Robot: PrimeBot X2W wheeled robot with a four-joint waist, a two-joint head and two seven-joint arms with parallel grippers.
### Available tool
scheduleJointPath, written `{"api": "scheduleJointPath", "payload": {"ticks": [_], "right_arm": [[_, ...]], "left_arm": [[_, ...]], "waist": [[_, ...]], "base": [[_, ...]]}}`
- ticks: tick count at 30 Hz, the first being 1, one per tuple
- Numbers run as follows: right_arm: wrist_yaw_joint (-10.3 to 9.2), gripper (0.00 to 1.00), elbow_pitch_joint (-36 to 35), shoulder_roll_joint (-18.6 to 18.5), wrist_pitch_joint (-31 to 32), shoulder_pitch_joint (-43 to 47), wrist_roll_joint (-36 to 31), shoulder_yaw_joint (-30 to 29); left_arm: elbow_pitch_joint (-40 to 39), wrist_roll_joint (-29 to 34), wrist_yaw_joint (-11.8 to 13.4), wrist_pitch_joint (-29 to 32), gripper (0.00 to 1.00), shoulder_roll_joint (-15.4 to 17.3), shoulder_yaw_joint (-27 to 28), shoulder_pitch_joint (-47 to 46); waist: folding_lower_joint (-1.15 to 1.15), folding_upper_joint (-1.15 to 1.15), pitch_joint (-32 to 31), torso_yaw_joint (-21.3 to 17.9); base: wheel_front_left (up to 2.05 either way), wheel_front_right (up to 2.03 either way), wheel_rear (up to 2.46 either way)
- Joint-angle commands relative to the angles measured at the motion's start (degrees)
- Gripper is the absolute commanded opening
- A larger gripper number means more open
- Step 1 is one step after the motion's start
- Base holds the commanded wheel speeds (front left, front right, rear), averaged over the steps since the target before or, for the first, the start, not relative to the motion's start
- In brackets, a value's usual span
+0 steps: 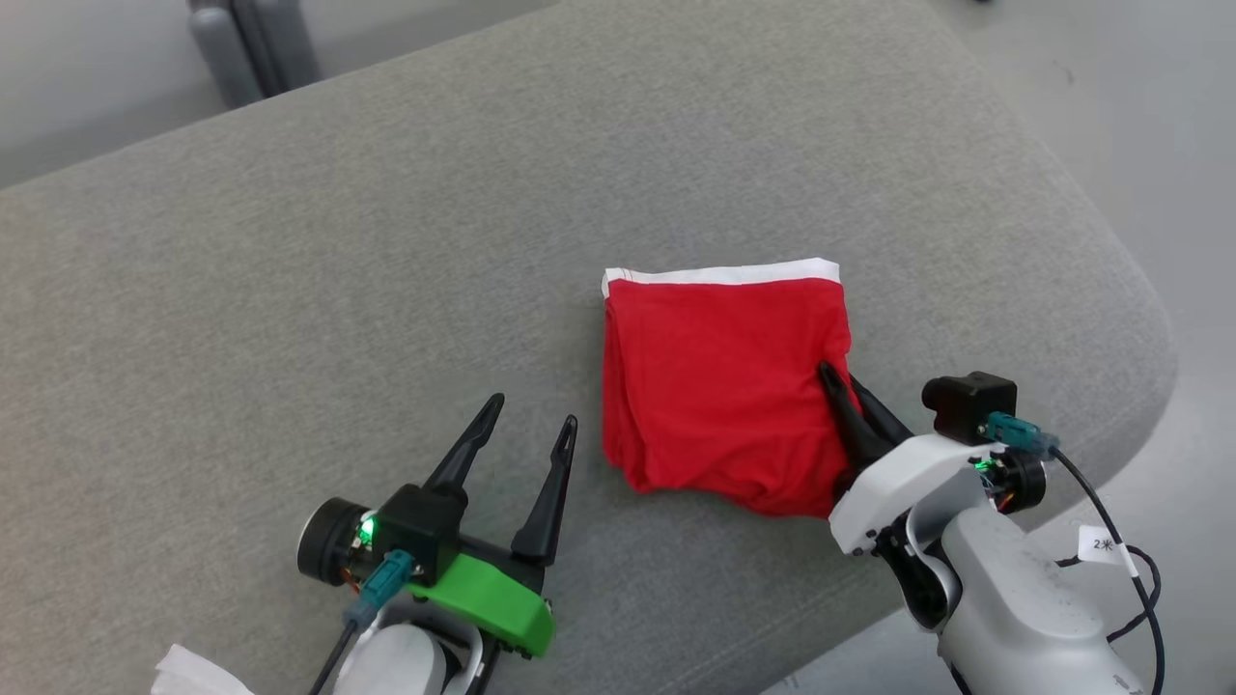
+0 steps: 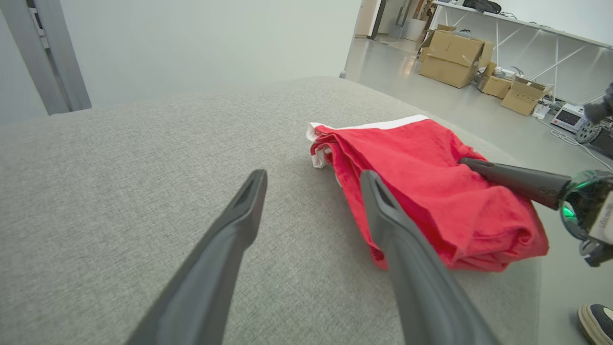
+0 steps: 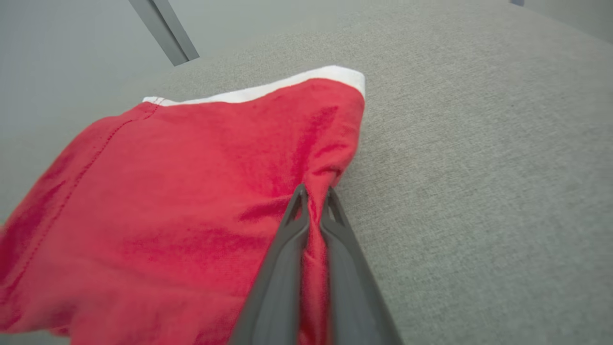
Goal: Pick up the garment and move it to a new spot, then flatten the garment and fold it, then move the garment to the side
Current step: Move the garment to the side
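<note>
- The garment (image 1: pixel 724 386), red with a white waistband (image 1: pixel 719 275), is found on the grey cushion (image 1: pixel 290 290), right of centre and near the cushion's right edge.
- It is doubled into a compact, roughly square stack, with the waistband laid along the far side.
- The right tool (image 1: pixel 838 378) is closed narrow on the garment. In the right wrist view a ridge of red cloth is pinched between its fingers (image 3: pixel 280 258) at the stack's right edge, and creases are drawn toward the grip.
- The grip is taken low, at the edge. This is judged to be so that several layers are caught together and the fold is kept when the stack is shifted.
- The left tool (image 1: pixel 534 409) is held wide and empty, just left of the garment's near corner, with its fingers pointed away from the robot.
- Whether its inner finger touches the cloth cannot be told from the left wrist view.
- Its place beside the stack is judged to be a standby, from which the loose left side could be steadied.
- As the folding looks done, the move to the side is judged to be the step in hand.
- The left-hand layers are seen lying loose and uneven, so a one-sided pull could open the fold.
</note>
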Motion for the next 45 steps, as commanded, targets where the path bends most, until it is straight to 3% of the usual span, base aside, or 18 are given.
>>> {"api": "scheduleJointPath", "payload": {"ticks": [1,8,16,22,27,32,34,35,40,45], "right_arm": [[-0.06,0.0,-0.13,-0.13,-0.02,0.45,-0.29,-0.03],[-0.06,0.0,0.88,-0.34,-0.02,-2.75,-4.12,-1.23],[-0.06,0.0,5.35,-4.62,-0.02,-13.75,-9.28,-2.62],[-0.07,0.0,12.13,-12.42,0.92,-25.34,-13.92,-6.1],[-0.07,0.0,18.26,-20.79,2.09,-32.46,-18.86,-13.52],[-0.07,0.0,21.95,-26.27,2.85,-35.71,-23.83,-20.46],[-0.07,0.51,22.95,-27.2,2.68,-36.53,-25.45,-23.86],[-0.07,1.0,23.07,-27.35,2.4,-36.84,-26.53,-25.65],[-0.07,1.0,19.85,-26.38,0.46,-36.2,-31.52,-34.4],[-0.07,1.0,9.48,-19.46,-0.09,-33.84,-34.91,-38.01]], "left_arm": [[0.18,-0.06,0.12,-0.19,1.0,0.78,0.06,0.52],[0.46,0.65,0.12,-0.19,1.0,1.62,0.93,-1.11],[-0.67,1.12,0.12,-0.19,1.0,4.36,1.46,-4.64],[-2.26,1.13,0.12,-0.18,1.0,6.5,1.26,-8.93],[-2.92,0.61,0.12,-0.16,1.0,7.47,1.4,-11.76],[-2.72,0.27,0.13,-0.04,1.0,7.49,1.87,-12.52],[-2.41,0.15,0.13,0.02,1.0,7.62,2.36,-12.36],[-2.16,0.06,0.13,0.13,1.0,7.7,2.75,-12.15],[-1.24,0.02,0.18,0.22,1.0,7.52,4.09,-11.6],[-1.38,0.36,0.17,0.14,1.0,5.89,5.25,-10.26]], "waist": [[0.0,0.0,0.15,-4.33],[0.0,0.0,3.35,-2.64],[0.0,0.0,11.04,2.98],[0.0,0.0,18.49,7.93],[0.0,0.0,22.42,11.74],[0.0,0.0,23.89,14.05],[0.0,0.0,24.01,14.37],[0.0,0.0,24.0,14.47],[0.0,0.0,22.45,14.7],[0.0,0.0,19.07,14.92]], "base": [[0.0,0.0,0.0],[0.0,0.0,0.0],[0.0,0.0,0.0],[0.0,0.0,0.0],[0.0,0.0,0.0],[0.0,0.0,0.0],[0.0,0.0,0.0],[0.0,0.0,0.0],[0.0,0.0,0.0],[0.0,0.0,0.0]]}}
